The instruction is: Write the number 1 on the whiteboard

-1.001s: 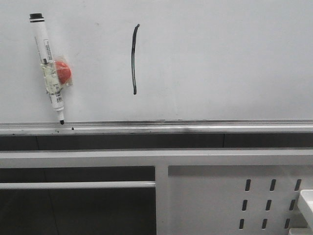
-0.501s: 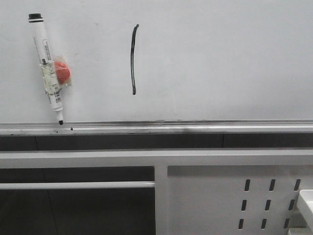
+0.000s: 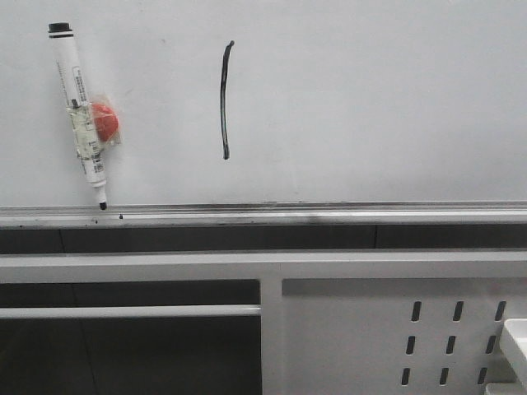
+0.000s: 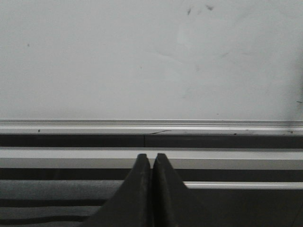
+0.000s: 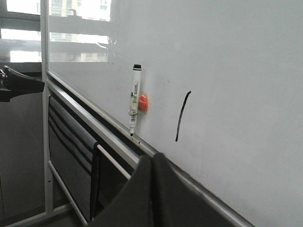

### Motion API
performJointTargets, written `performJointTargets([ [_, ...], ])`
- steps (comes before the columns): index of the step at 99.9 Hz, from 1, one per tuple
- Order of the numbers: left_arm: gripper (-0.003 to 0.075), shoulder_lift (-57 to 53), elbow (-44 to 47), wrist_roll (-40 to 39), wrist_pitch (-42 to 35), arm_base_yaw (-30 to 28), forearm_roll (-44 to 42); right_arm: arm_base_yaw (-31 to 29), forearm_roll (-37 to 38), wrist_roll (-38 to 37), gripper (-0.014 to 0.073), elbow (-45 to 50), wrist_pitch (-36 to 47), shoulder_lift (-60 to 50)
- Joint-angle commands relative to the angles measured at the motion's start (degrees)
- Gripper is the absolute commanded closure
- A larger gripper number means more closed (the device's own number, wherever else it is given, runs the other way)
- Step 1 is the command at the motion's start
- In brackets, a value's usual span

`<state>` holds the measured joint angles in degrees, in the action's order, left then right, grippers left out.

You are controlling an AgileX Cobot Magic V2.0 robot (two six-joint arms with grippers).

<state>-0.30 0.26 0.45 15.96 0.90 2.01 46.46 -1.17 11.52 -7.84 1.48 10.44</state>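
Note:
The whiteboard (image 3: 370, 99) fills the upper part of the front view, with its silver bottom rail (image 3: 329, 216) below. The number 1 (image 3: 226, 99) is a thin black, slightly curved stroke on it, also seen in the right wrist view (image 5: 182, 116). A white marker pen (image 3: 79, 115) with a red magnet (image 3: 104, 121) hangs on the board to the left of the stroke, tip on the rail; it shows in the right wrist view (image 5: 134, 100) too. My left gripper (image 4: 149, 157) is shut and empty, below the rail. My right gripper (image 5: 152, 158) is shut and empty, away from the board.
A white metal frame (image 3: 165, 265) runs under the rail, with a panel with oval slots (image 3: 453, 337) at the lower right. A white object's corner (image 3: 517, 341) sits at the far right edge. The left arm's dark tip (image 5: 19, 84) shows in the right wrist view.
The front view shifted very slightly between the earliest frame and now; the pen and stroke keep their places on the board.

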Motion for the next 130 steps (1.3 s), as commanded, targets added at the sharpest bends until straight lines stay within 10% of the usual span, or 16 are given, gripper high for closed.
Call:
performJointTargets([
  [1,0.0740,-1.32,1.95,0.85,-2.34,-2.17,1.13,-0.50,0.09,0.24,0.0663,-1.49,4.34,0.40],
  [98,0.0740,-1.32,1.95,0.85,-0.25,-2.75,1.22,-0.50,4.52,2.99,0.0663,-1.36,4.20,0.40],
  [130,0.0740,-1.32,1.95,0.85,-0.25,-2.75,1.22,-7.31,-6.12,-2.20,0.0663,8.56,8.53,-6.00],
])
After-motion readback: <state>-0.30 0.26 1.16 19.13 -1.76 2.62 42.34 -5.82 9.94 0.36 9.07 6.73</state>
